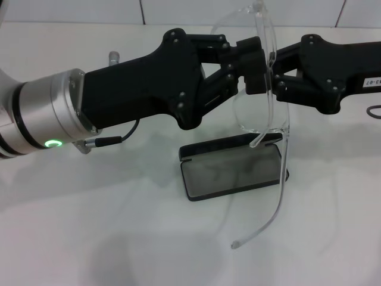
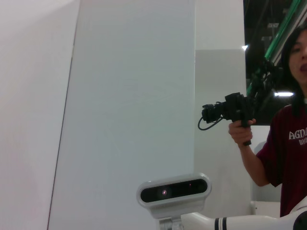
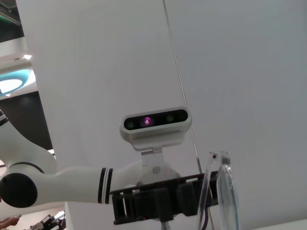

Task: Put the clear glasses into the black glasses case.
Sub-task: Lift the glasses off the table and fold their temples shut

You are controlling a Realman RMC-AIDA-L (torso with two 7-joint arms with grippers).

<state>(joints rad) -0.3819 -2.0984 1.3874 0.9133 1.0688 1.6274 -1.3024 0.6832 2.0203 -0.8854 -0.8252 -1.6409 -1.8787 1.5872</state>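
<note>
The clear glasses (image 1: 262, 113) hang in the air above the table, lens edge-on, with one long clear arm drooping down toward the front. Reaching in from the left, my left gripper (image 1: 253, 64) is shut on the glasses at the lens. My right gripper (image 1: 277, 71) comes from the right and sits against the other side of the lens. Directly below lies the black glasses case (image 1: 232, 170), open, with its grey lining showing and nothing in it. The right wrist view also catches the glasses (image 3: 225, 196) beside the left gripper (image 3: 192, 199).
The white table (image 1: 89, 238) runs back to a white wall. A thin cable (image 1: 107, 142) hangs under the left arm, and another cable (image 1: 375, 112) lies at the right edge. A person holding a camera (image 2: 235, 110) stands behind the robot.
</note>
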